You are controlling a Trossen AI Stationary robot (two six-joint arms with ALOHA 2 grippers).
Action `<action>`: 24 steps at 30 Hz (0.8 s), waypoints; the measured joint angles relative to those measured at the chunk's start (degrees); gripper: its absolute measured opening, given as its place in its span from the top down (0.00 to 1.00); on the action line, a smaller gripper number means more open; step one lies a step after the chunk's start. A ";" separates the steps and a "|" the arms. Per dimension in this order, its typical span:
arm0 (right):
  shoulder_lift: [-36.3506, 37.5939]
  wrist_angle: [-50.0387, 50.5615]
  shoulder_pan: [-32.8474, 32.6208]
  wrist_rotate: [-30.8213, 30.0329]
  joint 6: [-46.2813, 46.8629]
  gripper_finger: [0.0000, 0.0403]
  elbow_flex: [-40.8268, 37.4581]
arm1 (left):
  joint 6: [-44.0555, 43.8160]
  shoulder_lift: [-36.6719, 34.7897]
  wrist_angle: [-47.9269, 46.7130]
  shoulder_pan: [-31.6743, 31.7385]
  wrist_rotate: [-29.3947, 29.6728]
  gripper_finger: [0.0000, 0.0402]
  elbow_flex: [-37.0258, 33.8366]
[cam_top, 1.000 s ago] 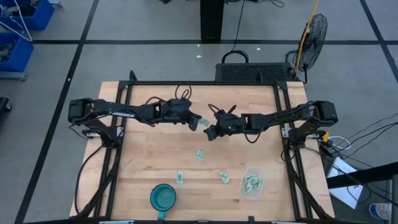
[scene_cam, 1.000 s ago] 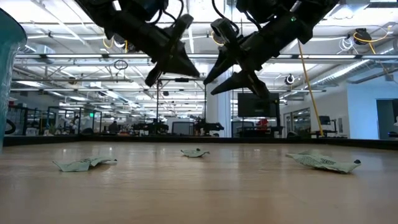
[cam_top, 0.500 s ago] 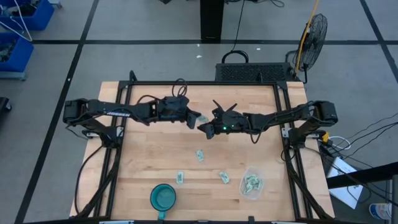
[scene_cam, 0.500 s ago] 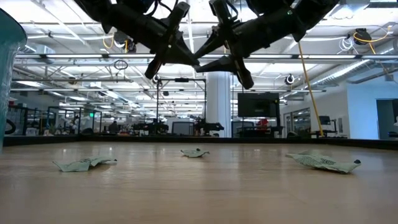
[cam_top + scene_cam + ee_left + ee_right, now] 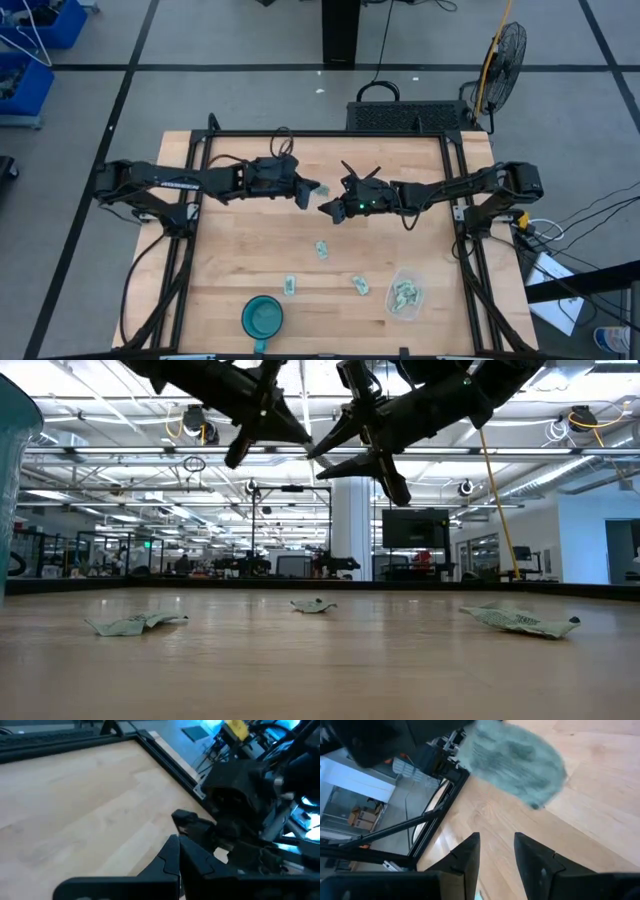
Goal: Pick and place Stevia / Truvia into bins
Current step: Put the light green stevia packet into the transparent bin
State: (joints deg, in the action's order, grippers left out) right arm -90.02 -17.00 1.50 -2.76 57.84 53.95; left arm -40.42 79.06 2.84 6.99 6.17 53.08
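My left gripper [image 5: 308, 190] hovers high over the table's far middle, shut on one pale green Stevia sachet [image 5: 515, 760]. My right gripper [image 5: 325, 207] is open and points at it from the right, its fingertips [image 5: 470, 850] just short of the sachet and touching nothing. In the low view both grippers [image 5: 290, 428] [image 5: 318, 463] hang well above the wood. Three more sachets [image 5: 322, 250] [image 5: 289, 286] [image 5: 360, 285] lie flat on the table. The clear tub [image 5: 404, 297] near the right front corner holds several sachets. My left gripper pinches the sachet between its two shut fingers at one end [image 5: 475, 740]. The rest of the sachet sticks out past the fingertips toward the right gripper. It is lifted clear, high above the table.
A teal mug stands at the near edge, left of the tub. Black frame rails [image 5: 185, 250] run along the table's left and right sides. Bare wood lies between the grippers and the loose sachets.
My left gripper has risen and drawn back a little toward the table's left with the sachet still in it. My right gripper has moved up and leftward and has tipped a little toward level, staying open.
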 joint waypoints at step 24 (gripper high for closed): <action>0.00 -11.34 1.55 0.09 -2.40 0.71 0.02 | -2.39 -5.19 -7.36 -5.69 4.46 1.00 -0.15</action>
State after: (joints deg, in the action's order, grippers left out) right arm -90.02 -28.34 3.05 -2.68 55.45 53.98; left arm -42.81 73.87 -4.52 1.30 10.63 52.93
